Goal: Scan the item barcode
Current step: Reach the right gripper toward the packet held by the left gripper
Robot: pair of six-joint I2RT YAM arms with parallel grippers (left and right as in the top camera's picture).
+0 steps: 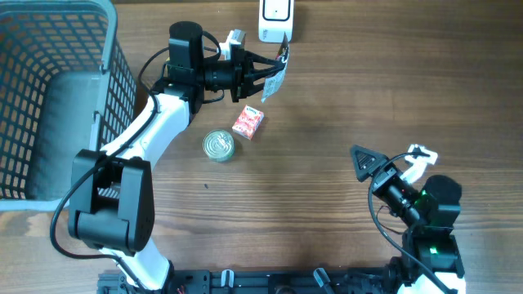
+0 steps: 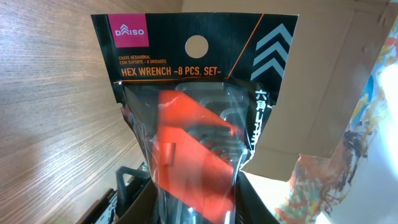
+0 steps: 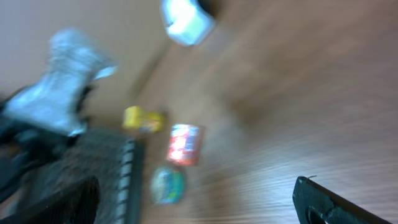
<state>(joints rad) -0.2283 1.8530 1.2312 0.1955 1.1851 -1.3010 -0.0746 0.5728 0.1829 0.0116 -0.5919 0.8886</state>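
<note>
The item is a black Daiso hex wrench set pack [image 2: 193,93] with a red holder inside clear plastic. My left gripper [image 1: 270,73] is shut on its lower end, with a dark finger [image 2: 256,205] on either side of it. The pack [image 1: 279,75] hangs tilted just below the white scanner [image 1: 276,18] at the table's far edge. No barcode shows in any view. My right gripper [image 1: 391,158] stands open near the front right, with nothing between its fingers. The right wrist view is blurred; one dark fingertip [image 3: 329,202] shows at its lower right.
A small red box [image 1: 248,123] and a tin can [image 1: 218,145] lie on the wood below the left gripper. A grey mesh basket [image 1: 49,98] fills the left side. The right wrist view also shows a small yellow thing [image 3: 142,119] beside the red box [image 3: 183,144].
</note>
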